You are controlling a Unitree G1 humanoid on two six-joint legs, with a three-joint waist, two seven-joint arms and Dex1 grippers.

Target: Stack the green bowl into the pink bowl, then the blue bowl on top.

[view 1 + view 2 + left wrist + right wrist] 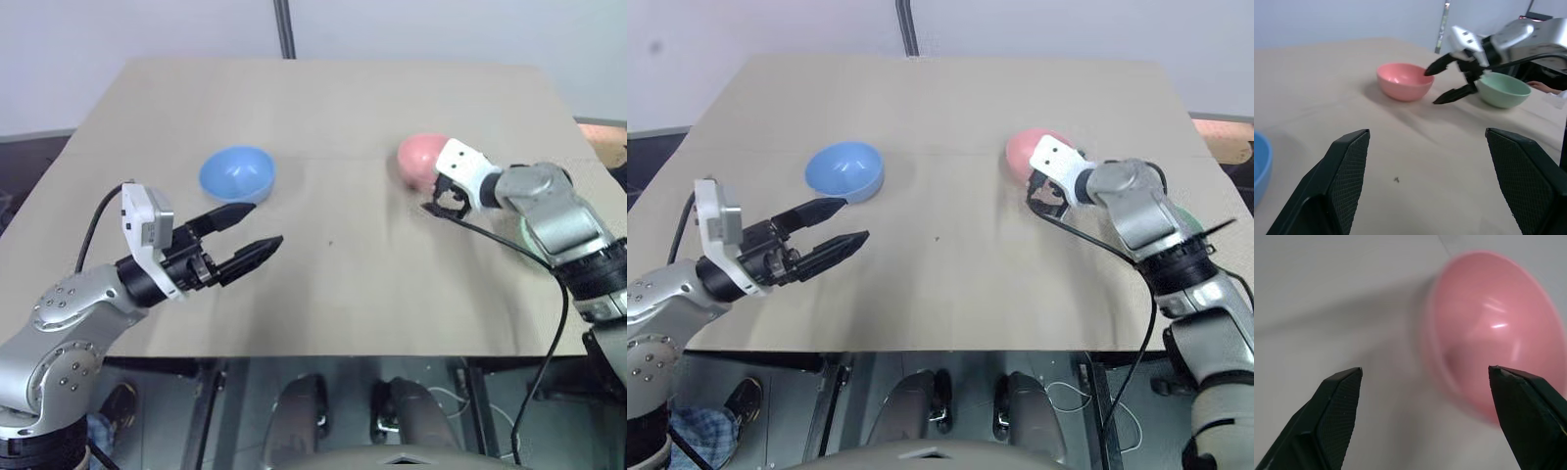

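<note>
Reaching over the table (pixel 323 108), the right gripper (pixel 1445 84) hangs just beside the pink bowl (pixel 1403 81), with its two black fingers spread wide apart and nothing between them. One finger sits close to the pink bowl's rim, and I cannot tell if it touches. The green bowl (pixel 1501 89) stands near the pink bowl, on its far side from the blue bowl, with the right arm reaching in front of it and partly hiding it. The blue bowl (pixel 237 173) sits well apart from the pink bowl, out toward the robot's left side. The left gripper (pixel 249 239) floats above the table near the blue bowl, fingers wide apart too, holding nothing. All three bowls are still on their own, so no stacking is done yet. The green bowl should go first, but the right gripper is at the pink one. If it bumps that rim, the light, smooth bowl could slide or tip over. If it grabs the pink bowl, the order would be wrong. The arm could also knock the green bowl as it swings, because it is hard to see there. A pinch on a slippery rim might let a bowl pop out.
</note>
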